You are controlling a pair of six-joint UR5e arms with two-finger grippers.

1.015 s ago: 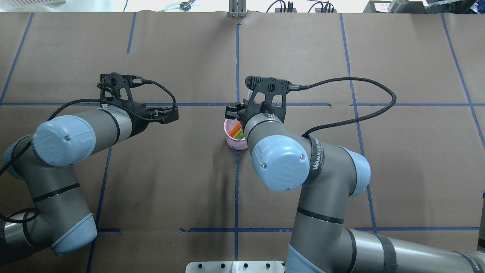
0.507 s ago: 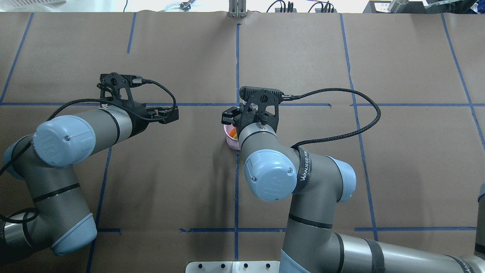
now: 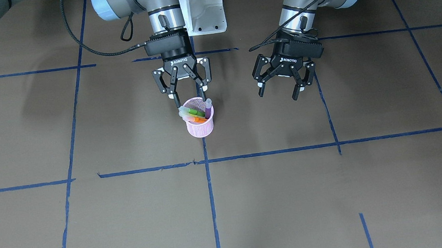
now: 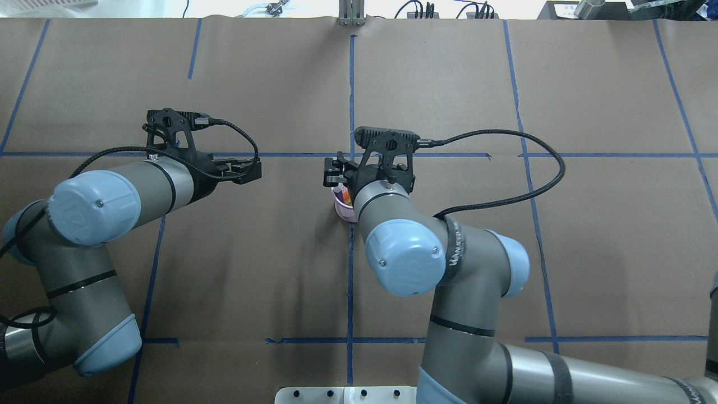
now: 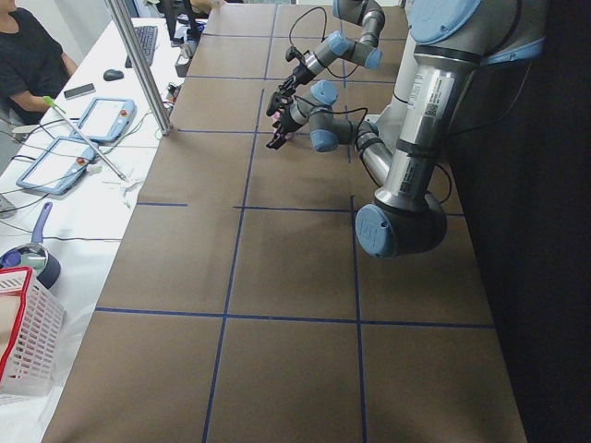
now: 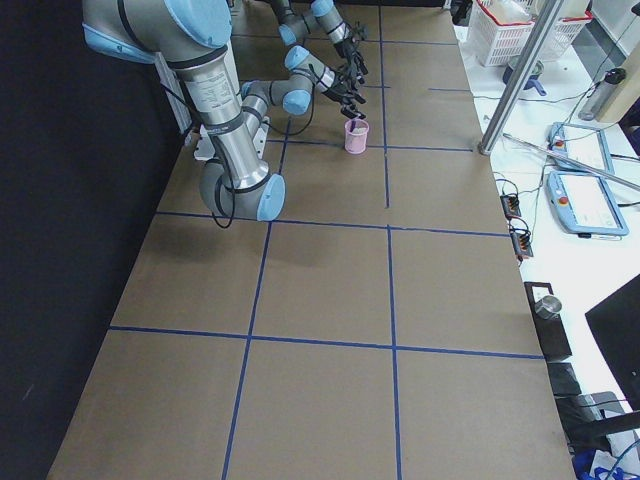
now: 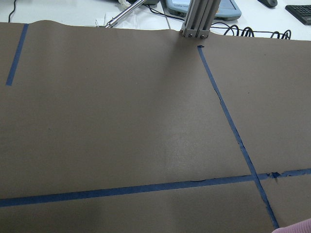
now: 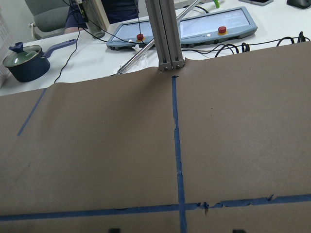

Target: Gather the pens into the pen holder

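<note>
The pink mesh pen holder [image 3: 200, 127] stands upright on the brown table cover by a blue tape line. The purple pen [image 3: 208, 108], green pen [image 3: 192, 111] and orange pen [image 3: 196, 119] all lean inside it, cap ends up. My right gripper [image 3: 190, 96] is open and empty, just above and behind the holder's rim. My left gripper [image 3: 278, 95] is open and empty, hovering well to the side of the holder. In the overhead view my right wrist hides most of the holder [image 4: 340, 209]; my right gripper [image 4: 332, 171] and left gripper [image 4: 247, 168] both show there.
Blue tape lines [image 3: 273, 151] grid the table cover. A metal post [image 4: 350, 14] stands at the far edge. Off the table lie teach pendants [image 6: 590, 205], a red-rimmed white basket [image 5: 23, 341] and a blue pot [image 8: 26, 63]. A seated person [image 5: 28, 55] shows in the left view.
My right wrist has shifted left and over the holder, covering more of it in the overhead view. My left arm has barely moved.
</note>
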